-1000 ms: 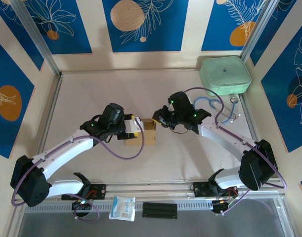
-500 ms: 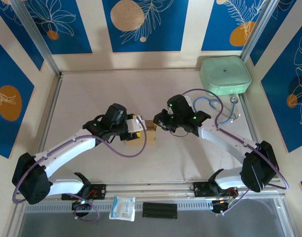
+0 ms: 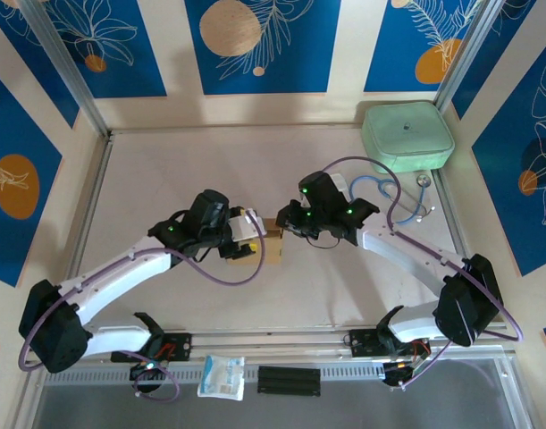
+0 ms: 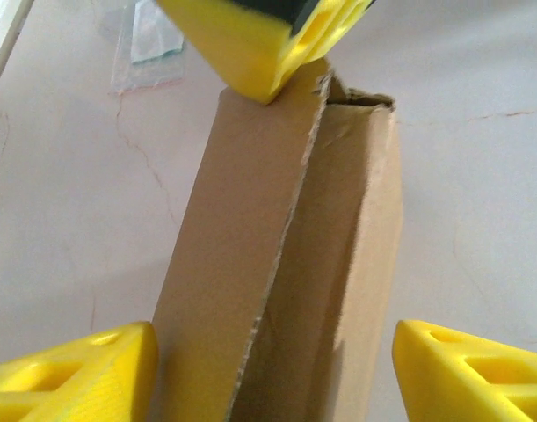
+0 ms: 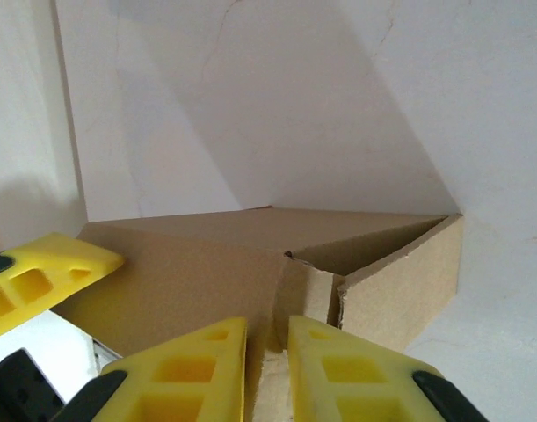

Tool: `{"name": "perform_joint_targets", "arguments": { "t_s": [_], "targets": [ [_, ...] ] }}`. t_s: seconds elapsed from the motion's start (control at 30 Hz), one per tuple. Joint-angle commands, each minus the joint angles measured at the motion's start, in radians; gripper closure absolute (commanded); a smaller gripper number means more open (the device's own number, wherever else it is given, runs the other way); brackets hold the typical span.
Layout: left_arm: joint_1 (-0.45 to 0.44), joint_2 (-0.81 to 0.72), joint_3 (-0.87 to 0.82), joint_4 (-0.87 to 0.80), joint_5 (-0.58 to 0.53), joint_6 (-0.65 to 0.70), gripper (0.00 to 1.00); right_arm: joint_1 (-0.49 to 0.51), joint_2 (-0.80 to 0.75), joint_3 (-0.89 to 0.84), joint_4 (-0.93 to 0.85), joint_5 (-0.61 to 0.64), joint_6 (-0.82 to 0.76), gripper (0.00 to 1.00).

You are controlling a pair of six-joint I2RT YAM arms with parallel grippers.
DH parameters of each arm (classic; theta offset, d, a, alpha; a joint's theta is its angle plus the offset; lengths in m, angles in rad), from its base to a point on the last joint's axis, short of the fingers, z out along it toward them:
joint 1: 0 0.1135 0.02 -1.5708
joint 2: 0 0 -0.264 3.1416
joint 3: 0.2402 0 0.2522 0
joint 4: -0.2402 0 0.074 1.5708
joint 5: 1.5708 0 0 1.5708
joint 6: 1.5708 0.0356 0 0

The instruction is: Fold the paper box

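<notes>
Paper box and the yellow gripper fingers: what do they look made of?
The paper box looks like plain brown kraft cardboard, matte, with rough fibrous cut edges. The yellow fingers look like smooth yellow plastic with recessed pockets, probably moulded or printed.

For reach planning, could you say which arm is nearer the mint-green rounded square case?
Right. The right arm lies near-side of the case; the left arm sits far to its left.

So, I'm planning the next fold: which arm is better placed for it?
Probably left: the left fingers stand open astride the paper box; the right fingers are pinching its wall.
</notes>
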State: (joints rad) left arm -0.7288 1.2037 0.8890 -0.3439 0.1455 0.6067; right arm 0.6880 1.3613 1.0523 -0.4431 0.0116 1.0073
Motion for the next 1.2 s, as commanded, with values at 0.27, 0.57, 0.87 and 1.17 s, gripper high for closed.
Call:
{"name": "perform_joint_targets", "arguments": {
  "t_s": [0.27, 0.57, 0.87, 1.17],
  "targets": [
    [-0.009, -0.129, 0.13, -0.066, -0.269, -0.5, 0.06, 0.011, 0.05, 0.028, -0.165, 0.072, -0.065, 0.81],
    [0.231, 0.039, 0.439, -0.603, -0.147, -1.049, 0.18, 0.011, 0.051, 0.037, -0.172, 0.071, -0.072, 0.81],
    [0.337, 0.079, 0.353, -0.576, 0.102, -1.161, 0.29, 0.013, 0.051, 0.047, -0.177, 0.07, -0.076, 0.81],
    [0.341, 0.112, 0.311, -0.528, 0.2, -1.182, 0.42, 0.015, 0.052, 0.043, -0.176, 0.065, -0.075, 0.81]
  ]
}}
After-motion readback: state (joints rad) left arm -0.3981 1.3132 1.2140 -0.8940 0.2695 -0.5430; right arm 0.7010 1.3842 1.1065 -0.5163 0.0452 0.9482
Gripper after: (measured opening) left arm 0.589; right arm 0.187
